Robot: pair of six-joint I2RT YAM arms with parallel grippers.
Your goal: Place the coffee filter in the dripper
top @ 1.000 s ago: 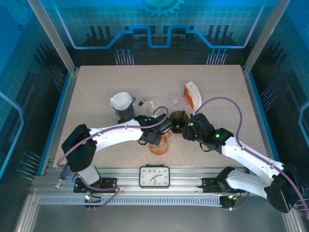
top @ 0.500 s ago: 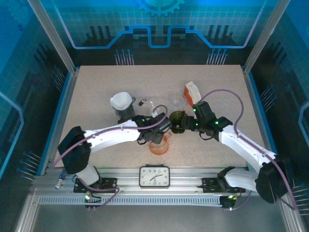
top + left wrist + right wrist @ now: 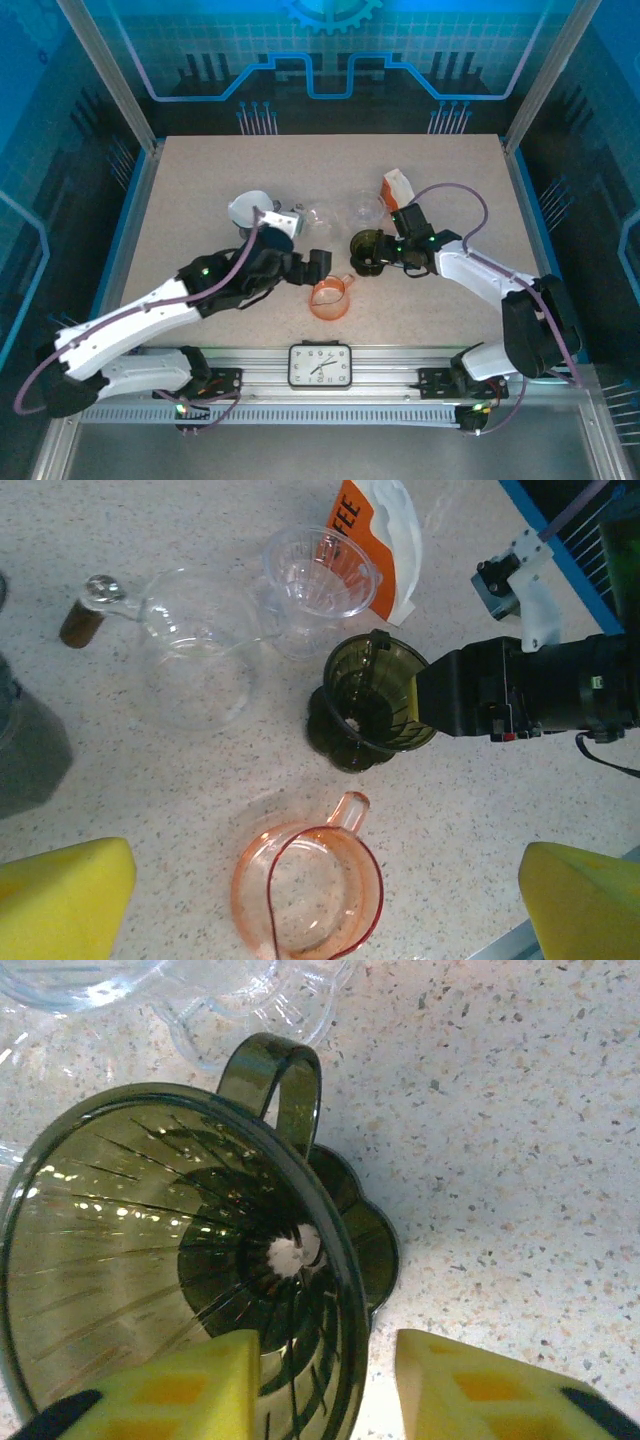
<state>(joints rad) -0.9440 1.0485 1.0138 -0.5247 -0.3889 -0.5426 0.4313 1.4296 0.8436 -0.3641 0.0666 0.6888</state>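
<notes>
From above, the coffee filter sits at the back left of the table, well apart from the dripper. The left arm's wrist and cable cross the filter's near edge. The left wrist view catches just a corner of a dark holder at its left margin. It does lay out the dripper with the right gripper at its rim, and around it a clear cone, a glass jug, a bag and an orange cup.

The right wrist view looks straight into the dripper. There the right gripper straddles the wall, with one of its fingers inside the bowl and the other outside. Bare table shows between the wall and the outer finger, so the fingers are apart and not pinching.

The left gripper has its fingers spread wide with nothing between them.

A second ago the left gripper was up against the dripper, over the orange cup. It has since risen, leaving the cup uncovered. The dripper has kept its place.

In the top view the right gripper is too dark against the dripper to read. Both wrist views cut their own fingers off at the bottom edge.
</notes>
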